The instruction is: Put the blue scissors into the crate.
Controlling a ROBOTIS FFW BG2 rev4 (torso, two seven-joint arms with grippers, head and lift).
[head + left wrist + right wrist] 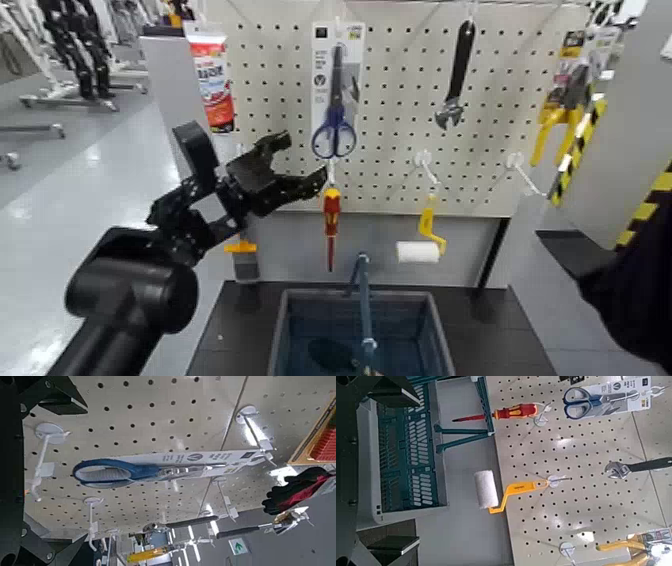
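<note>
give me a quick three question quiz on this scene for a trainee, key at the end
1. True or false: the blue scissors hang above the crate.
2. Fill in: the tool hanging just below the scissors is the red-and-yellow ____.
3. Which hangs nearer the scissors: (a) the black wrench or (b) the paint roller?

Key: 1 true; 2 screwdriver; 3 a

Head view: crate (363,330) cut off at six o'clock by frame edge; dark shape (635,285) at three to four o'clock cropped, too little to identify. Scissors card's (337,60) small print unreadable. Left wrist view: black-and-red glove (297,491) cropped at three o'clock.
</note>
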